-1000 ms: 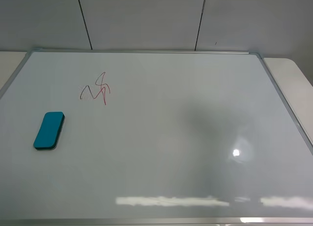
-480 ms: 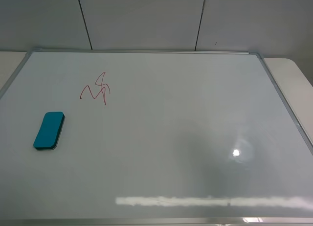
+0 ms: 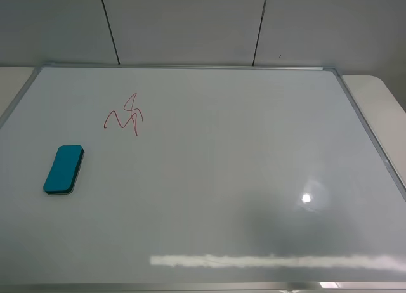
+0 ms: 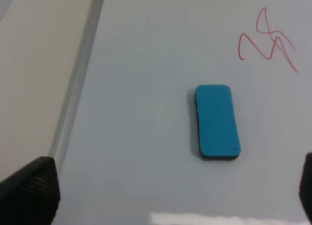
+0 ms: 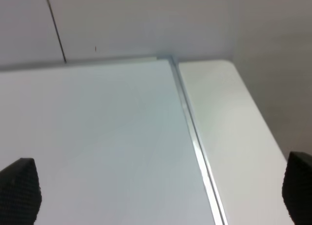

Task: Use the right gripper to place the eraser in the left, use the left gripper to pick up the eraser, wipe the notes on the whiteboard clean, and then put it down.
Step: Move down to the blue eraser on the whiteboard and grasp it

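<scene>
A teal eraser (image 3: 64, 169) lies flat on the left side of the whiteboard (image 3: 222, 166). A red scribble (image 3: 124, 117) is drawn just beyond it. Neither arm shows in the exterior high view. In the left wrist view the eraser (image 4: 217, 122) lies ahead of my left gripper (image 4: 168, 186), which is open, empty and above the board, with the scribble (image 4: 267, 41) farther on. My right gripper (image 5: 158, 188) is open and empty, pointing toward the board's far right corner (image 5: 168, 59).
The whiteboard has a metal frame (image 3: 371, 141) and covers most of the white table (image 3: 380, 93). A grey panelled wall (image 3: 190, 23) stands behind it. Lamp glare (image 3: 306, 197) shows on the board's right part.
A soft shadow on the board's right half has slid toward the near edge. The eraser and the scribble have not moved.
</scene>
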